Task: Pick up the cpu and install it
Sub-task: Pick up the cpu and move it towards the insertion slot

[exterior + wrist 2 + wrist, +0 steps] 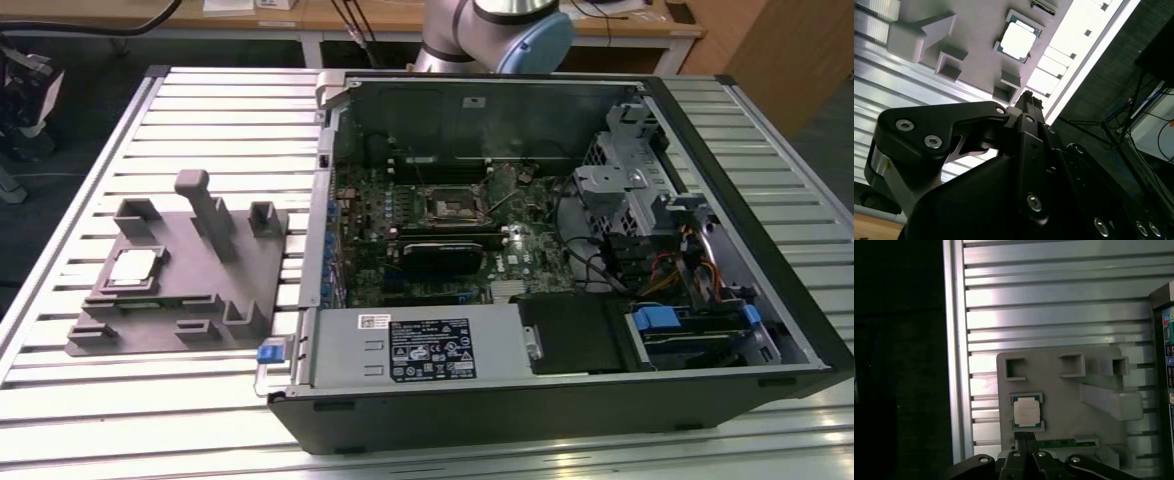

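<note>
Resting flat in a recess of the grey fixture point(187, 292), the cpu point(134, 266) lay on the slatted table point(80, 410), to the exterior view's left of the open computer case point(534, 412). In both wrist views the hand point(1026, 439) point(1029, 98) hung near the cpu, apart from it, fingers pressed together and gripping nothing.

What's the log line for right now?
cpu: resting in grey fixture | gripper: clear of cpu, jaws shut, holding nothing | computer case: open
</note>
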{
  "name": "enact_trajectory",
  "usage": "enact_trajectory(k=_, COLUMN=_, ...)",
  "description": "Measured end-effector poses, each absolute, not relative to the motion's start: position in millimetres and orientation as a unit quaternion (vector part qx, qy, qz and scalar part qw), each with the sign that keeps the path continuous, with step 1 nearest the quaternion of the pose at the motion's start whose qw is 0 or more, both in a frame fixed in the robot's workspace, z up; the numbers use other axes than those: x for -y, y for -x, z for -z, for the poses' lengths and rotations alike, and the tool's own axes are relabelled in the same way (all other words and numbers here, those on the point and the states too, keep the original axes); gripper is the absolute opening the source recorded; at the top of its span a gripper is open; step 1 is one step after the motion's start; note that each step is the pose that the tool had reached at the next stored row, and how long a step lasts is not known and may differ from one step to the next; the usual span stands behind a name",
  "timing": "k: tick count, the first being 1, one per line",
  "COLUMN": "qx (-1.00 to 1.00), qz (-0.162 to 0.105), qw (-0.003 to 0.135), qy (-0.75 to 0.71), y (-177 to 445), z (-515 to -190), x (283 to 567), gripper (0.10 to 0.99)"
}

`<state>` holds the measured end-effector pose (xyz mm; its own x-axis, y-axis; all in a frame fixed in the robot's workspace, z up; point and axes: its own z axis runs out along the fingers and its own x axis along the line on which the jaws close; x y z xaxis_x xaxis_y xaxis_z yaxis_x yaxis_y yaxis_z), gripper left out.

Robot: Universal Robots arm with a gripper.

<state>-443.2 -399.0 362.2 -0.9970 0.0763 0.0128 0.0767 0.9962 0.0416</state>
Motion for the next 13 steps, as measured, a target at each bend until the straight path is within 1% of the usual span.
enact_trajectory(k=13, qx=0.999, qz=0.02, qw=0.006, qy=0.038, y=443.5, z=-356.5, x=399.1, gripper=0.106)
